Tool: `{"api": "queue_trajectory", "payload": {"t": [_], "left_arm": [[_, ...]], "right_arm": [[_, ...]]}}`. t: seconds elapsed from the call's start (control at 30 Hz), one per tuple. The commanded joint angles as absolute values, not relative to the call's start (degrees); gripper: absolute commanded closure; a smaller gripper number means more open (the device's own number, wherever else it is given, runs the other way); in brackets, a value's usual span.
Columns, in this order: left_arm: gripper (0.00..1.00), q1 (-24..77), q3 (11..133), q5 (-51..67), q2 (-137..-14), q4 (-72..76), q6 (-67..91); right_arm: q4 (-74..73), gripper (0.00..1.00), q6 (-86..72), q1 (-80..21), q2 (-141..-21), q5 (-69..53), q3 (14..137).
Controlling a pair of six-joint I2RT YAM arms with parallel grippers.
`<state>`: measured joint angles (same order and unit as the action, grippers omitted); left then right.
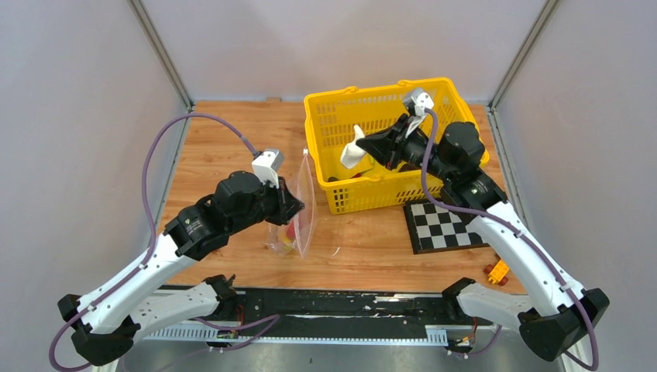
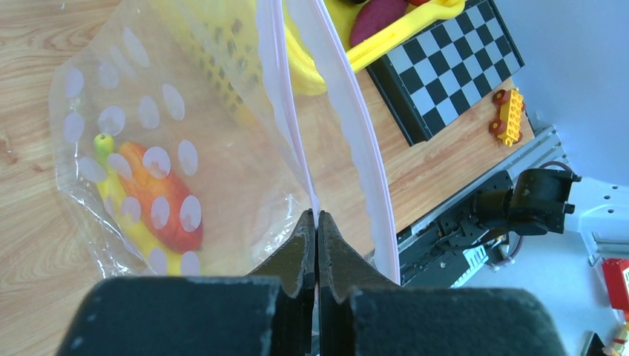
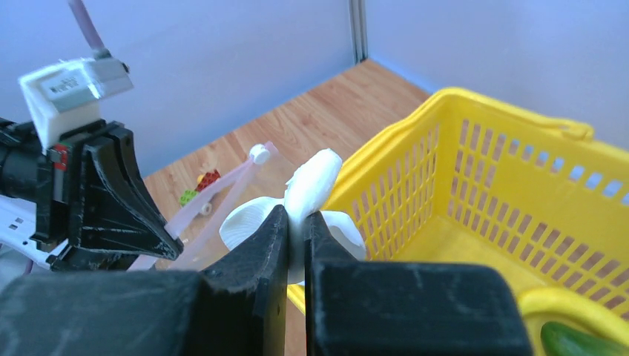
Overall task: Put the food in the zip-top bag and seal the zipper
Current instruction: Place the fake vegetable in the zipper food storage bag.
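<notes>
The zip-top bag (image 1: 304, 205) stands upright on the table with its mouth open. My left gripper (image 1: 297, 203) (image 2: 317, 215) is shut on one side of the pink zipper (image 2: 293, 126); the other side (image 2: 367, 156) bows away from it. A red and a yellow food piece (image 2: 159, 196) (image 1: 285, 236) lie in the bag's bottom. My right gripper (image 1: 364, 147) (image 3: 297, 215) is shut on a white food piece (image 3: 311, 185) (image 1: 352, 149), held above the left side of the yellow basket (image 1: 434, 83). The zipper's white tab (image 3: 259, 152) shows in the right wrist view.
The basket (image 3: 475, 170) holds a green piece (image 3: 582, 341) and a dark purple piece (image 2: 374, 18). A checkerboard tile (image 1: 438, 225) lies in front of the basket. An orange toy car (image 1: 497, 270) sits near the front right edge. Small toy blocks (image 3: 200, 185) lie at the far left.
</notes>
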<state>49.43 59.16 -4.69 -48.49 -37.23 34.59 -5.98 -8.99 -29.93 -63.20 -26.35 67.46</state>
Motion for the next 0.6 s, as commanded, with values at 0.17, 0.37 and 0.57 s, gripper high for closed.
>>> {"api": "queue_trajectory", "payload": {"t": [0.17,0.37,0.57], "left_arm": [[1.00,49.6,59.1,-3.6,-48.4,-34.6,34.7],[1.00,49.6,59.0,-3.5,-48.4,-34.1,35.0],[1.00,49.6,58.9,-3.3,-47.9,-34.7,35.0]], "right_arm": [[0.9,1.00,-9.0,-30.4,-60.8,-29.8,67.5],[3.3,1.00,-6.4,-39.1,-61.4,-35.6,68.1],[2.3,1.00,-4.0,-42.3,-62.2,-31.1,68.6]]}}
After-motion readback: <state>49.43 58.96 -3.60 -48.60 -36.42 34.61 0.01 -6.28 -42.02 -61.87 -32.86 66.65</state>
